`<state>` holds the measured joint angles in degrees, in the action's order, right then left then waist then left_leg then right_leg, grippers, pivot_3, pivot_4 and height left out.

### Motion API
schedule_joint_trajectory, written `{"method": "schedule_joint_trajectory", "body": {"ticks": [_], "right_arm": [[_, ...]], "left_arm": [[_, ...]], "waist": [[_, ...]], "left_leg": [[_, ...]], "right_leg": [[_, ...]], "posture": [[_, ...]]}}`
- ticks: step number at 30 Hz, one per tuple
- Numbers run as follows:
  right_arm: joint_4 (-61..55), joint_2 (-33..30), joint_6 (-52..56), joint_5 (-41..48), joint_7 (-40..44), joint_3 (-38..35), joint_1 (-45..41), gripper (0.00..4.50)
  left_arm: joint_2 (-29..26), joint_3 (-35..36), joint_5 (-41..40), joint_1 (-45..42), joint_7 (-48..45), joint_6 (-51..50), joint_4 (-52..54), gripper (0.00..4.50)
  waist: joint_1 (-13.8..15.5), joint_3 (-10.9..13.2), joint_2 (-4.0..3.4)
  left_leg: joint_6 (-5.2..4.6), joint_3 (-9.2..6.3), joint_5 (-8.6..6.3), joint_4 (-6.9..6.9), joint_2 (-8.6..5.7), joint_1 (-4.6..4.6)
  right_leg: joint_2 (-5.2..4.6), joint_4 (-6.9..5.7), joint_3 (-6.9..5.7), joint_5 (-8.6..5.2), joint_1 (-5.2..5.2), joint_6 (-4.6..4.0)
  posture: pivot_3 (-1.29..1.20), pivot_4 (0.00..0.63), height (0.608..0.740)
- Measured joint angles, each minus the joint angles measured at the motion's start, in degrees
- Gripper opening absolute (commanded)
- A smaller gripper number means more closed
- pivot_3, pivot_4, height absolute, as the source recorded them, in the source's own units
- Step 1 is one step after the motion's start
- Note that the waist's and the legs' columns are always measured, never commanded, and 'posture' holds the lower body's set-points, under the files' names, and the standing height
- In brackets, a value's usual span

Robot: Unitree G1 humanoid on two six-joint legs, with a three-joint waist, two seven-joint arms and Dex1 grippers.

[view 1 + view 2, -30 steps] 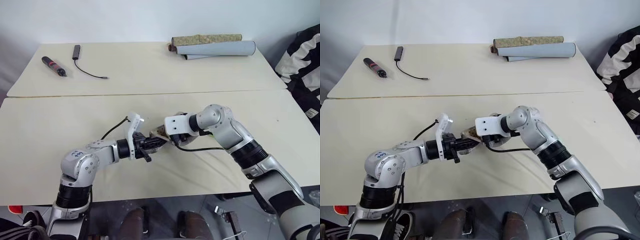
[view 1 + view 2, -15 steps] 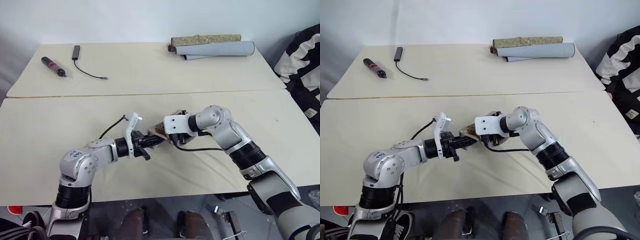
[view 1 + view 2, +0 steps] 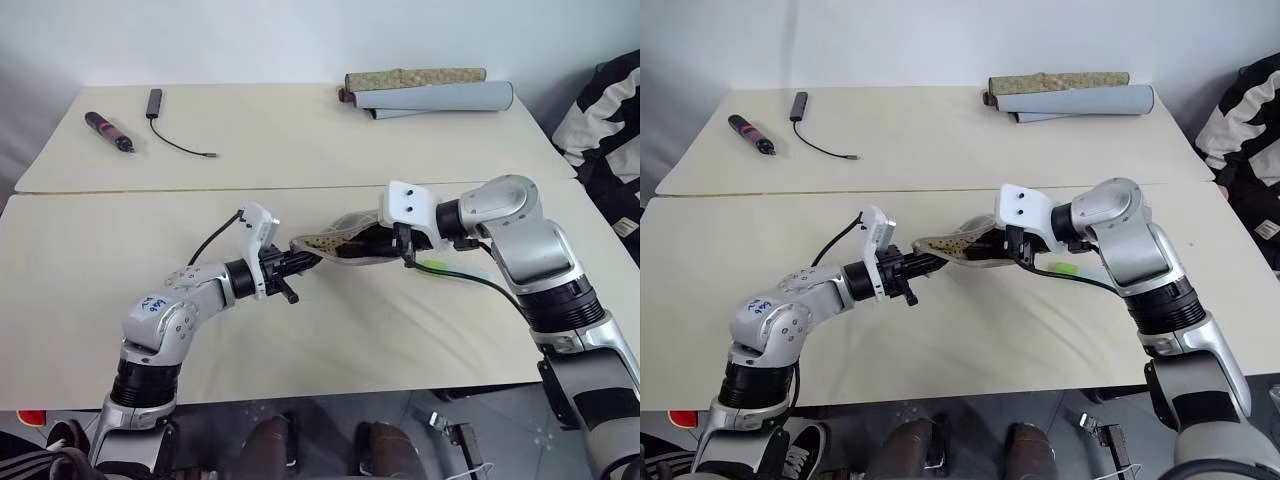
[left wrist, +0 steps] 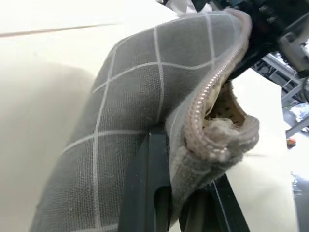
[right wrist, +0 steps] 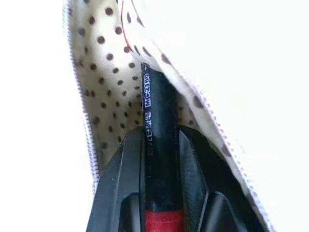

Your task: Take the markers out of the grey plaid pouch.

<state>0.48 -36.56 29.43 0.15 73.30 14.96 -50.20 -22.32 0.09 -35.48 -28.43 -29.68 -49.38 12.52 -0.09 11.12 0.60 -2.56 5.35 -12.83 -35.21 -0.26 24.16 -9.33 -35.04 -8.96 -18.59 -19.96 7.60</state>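
Light: I see even, soft brightness on the worktop (image 3: pixel 300 150) | Shadows: faint, under the arms | Glare: my right wrist view washes out white beside the pouch (image 5: pixel 96 72) | Blur: left wrist background soft

Two cream tables (image 3: pixel 300 340) stand pushed together, their seam running across the middle of the scene. On the far table, near its left end, lies a thick black pen-like tool (image 3: pixel 107 131) with a pink-red band. Just beside it rests a small dark plug (image 3: pixel 152 102) with a thin black cable (image 3: pixel 180 148) curling toward the table's middle. At the far right edge lie rolled mats (image 3: pixel 428 91), a grey one touching a speckled tan one. A black-and-white patterned cloth (image 3: pixel 605 120) hangs beyond the right edge.
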Motion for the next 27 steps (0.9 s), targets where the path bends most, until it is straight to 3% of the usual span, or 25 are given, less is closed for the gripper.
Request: {"method": "schedule_joint_trajectory", "body": {"ticks": [4,8,13,22,27], "right_arm": [[-1.5,-1.0,3.1,2.0,-0.5,-1.2,0.0,0.6],[-3.8,-1.0,3.3,6.1,-0.2,-2.2,-1.0,0.6],[-2.5,-2.6,-0.9,2.9,-0.8,1.8,1.0,0.6],[-1.9,-3.6,0.0,7.0,-2.7,-2.4,2.1,0.6],[-1.8,-5.7,-3.2,6.2,-5.2,-2.7,12.7,0.6]], "left_arm": [[0.2,-0.2,2.8,-1.0,1.2,4.3,-2.5,0.0],[-4.7,-2.4,13.3,-2.0,1.6,14.1,-6.9,0.0],[-0.6,-3.0,16.9,-3.5,2.4,22.1,-6.8,0.0],[-11.1,-2.9,33.0,-2.2,3.7,38.2,-14.2,0.0],[-20.0,-2.0,42.9,4.3,6.7,47.2,-15.0,0.0]], "waist": [[0.1,0.0,0.0],[-0.1,0.0,0.01],[1.0,0.0,0.09],[0.1,0.0,0.08],[0.1,0.0,0.1]], "left_leg": [[-0.02,0.01,0.0,0.0,-0.02,0.01],[-0.01,0.09,0.0,0.02,-0.01,0.01],[-0.06,0.05,-0.03,0.01,-0.07,0.08],[-0.06,0.12,-0.04,0.06,-0.04,0.08],[-0.07,0.21,-0.1,0.18,-0.05,0.1]], "right_leg": [[-0.02,0.02,-0.01,0.0,0.0,0.0],[-0.01,-0.01,0.01,0.0,-0.06,0.0],[-0.11,0.06,-0.01,0.02,-0.05,0.04],[-0.09,0.02,-0.01,0.02,-0.15,0.03],[-0.16,0.04,-0.03,0.02,-0.25,0.03]], "posture": [[0.0,0.15,0.74],[0.0,0.15,0.74],[0.0,0.15,0.74],[0.0,0.15,0.74],[0.0,0.15,0.74]]}}
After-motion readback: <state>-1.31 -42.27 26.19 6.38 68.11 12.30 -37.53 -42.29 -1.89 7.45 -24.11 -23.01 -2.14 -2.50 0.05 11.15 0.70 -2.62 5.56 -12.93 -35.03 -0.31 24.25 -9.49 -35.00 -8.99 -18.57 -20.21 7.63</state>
